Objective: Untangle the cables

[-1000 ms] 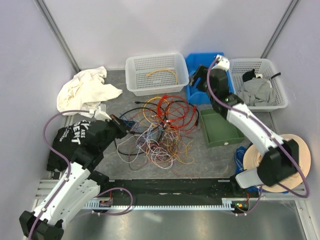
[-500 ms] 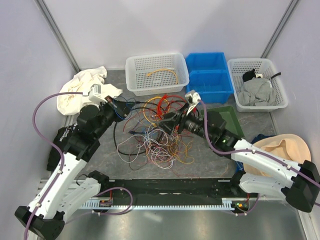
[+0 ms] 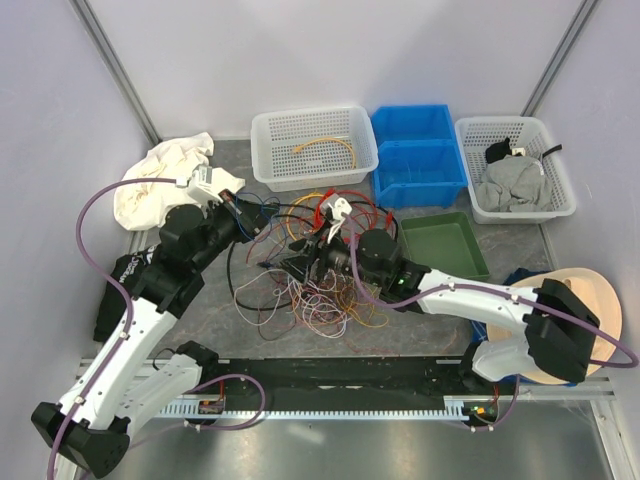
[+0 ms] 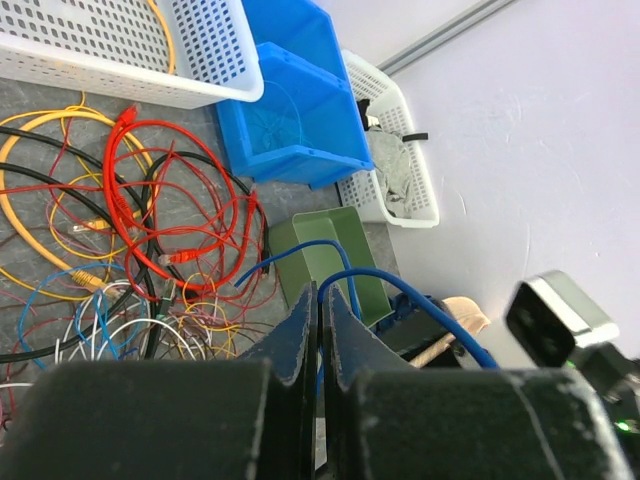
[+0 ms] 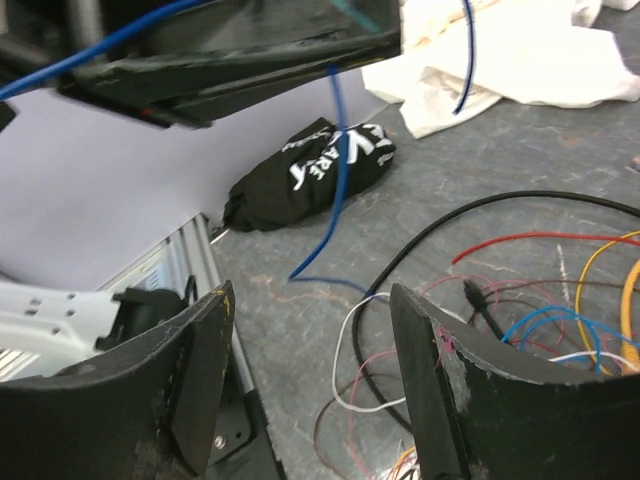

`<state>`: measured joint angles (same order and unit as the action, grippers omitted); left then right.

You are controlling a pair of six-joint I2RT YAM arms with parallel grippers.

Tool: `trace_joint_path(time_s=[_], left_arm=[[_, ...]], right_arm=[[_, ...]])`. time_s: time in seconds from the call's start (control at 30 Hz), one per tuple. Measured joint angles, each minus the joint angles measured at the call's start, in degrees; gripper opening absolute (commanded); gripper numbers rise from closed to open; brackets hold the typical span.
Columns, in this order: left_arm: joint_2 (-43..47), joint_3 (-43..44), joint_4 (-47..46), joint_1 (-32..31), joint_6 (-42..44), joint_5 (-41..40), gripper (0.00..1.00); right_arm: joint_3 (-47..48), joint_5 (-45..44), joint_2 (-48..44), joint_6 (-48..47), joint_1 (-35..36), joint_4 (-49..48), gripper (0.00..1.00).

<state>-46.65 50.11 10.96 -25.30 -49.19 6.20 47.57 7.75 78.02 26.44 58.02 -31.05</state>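
Observation:
The cables (image 3: 325, 265) lie in a tangled pile of red, orange, yellow, black, white, pink and blue loops at the table's middle. They also show in the left wrist view (image 4: 150, 230). My left gripper (image 3: 240, 210) is raised at the pile's back left. In its wrist view it (image 4: 320, 305) is shut on a blue cable (image 4: 420, 295). That blue cable (image 5: 338, 170) hangs down in front of my right gripper (image 5: 315, 340). My right gripper (image 3: 292, 265) is open and empty, high over the pile's left side, above black and white strands (image 5: 370, 330).
At the back stand a white basket (image 3: 275, 165) holding a yellow cable, blue bins (image 3: 415, 160) and a white basket (image 3: 560, 190) with grey cloth. A green tray (image 3: 445, 255) sits right of the pile. White cloth (image 3: 165, 180), a black shirt (image 3: 125, 275) and a straw hat (image 3: 590, 310) lie at the sides.
My right arm has swung from the back bins across the pile to its left side. My left gripper has risen and moved back with the blue cable.

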Motion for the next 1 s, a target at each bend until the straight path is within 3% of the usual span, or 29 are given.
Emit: trace_joint_path(time_s=[0.03, 0.1, 0.13, 0.2, 0.23, 0.27, 0.37, 0.43, 0.47, 0.5, 0.7, 1.0], left_arm=[[0.0, 0.0, -0.1, -0.1, 0.0, 0.0, 0.02], [0.1, 0.0, -0.3, -0.2, 0.0, 0.0, 0.02], [0.2, 0.0, -0.3, -0.2, 0.0, 0.0, 0.02], [0.3, 0.0, -0.4, -0.2, 0.0, 0.0, 0.02], [0.3, 0.0, -0.4, -0.2, 0.0, 0.0, 0.02], [0.4, 0.0, -0.3, -0.2, 0.0, 0.0, 0.02], [0.9, 0.0, -0.3, -0.2, 0.1, -0.4, 0.31], [1.9, 0.0, 0.1, -0.2, 0.6, -1.5, 0.68], [2.6, 0.0, 0.3, -0.2, 1.1, -2.2, 0.94], [3.3, 0.0, 0.8, -0.2, 1.3, -3.4, 1.00], [9.1, -2.2, 3.9, -0.3, 1.1, -11.5, 1.00], [12.2, -11.7, 7.2, -0.3, -1.5, -13.6, 1.00]], right_arm=[[0.3, -0.5, 1.0, -0.1, 0.0, -0.5, 0.68], [1.1, -1.7, 3.0, -0.1, 0.0, -2.0, 0.55], [1.4, -2.0, 3.6, -0.3, 0.0, -2.8, 0.35], [2.4, -2.7, 5.3, 0.1, 0.0, -4.6, 0.15], [3.1, -3.0, 5.9, 0.2, 0.0, -5.0, 0.00], [3.7, -3.3, 6.4, 0.7, 0.0, -5.5, 0.00], [4.0, -5.0, 5.9, 1.2, 0.0, -5.7, 0.00], [4.0, -7.2, 4.4, 0.9, 0.1, -3.5, 0.00], [4.2, -8.8, 3.1, 0.6, 0.1, -1.7, 0.00], [4.8, -10.5, 1.7, -0.1, 0.1, 1.1, 0.00], [15.9, -20.8, -6.1, -4.7, -3.8, 17.6, 0.00], [33.2, -28.0, -6.0, -5.7, -24.8, 30.0, 0.00]])
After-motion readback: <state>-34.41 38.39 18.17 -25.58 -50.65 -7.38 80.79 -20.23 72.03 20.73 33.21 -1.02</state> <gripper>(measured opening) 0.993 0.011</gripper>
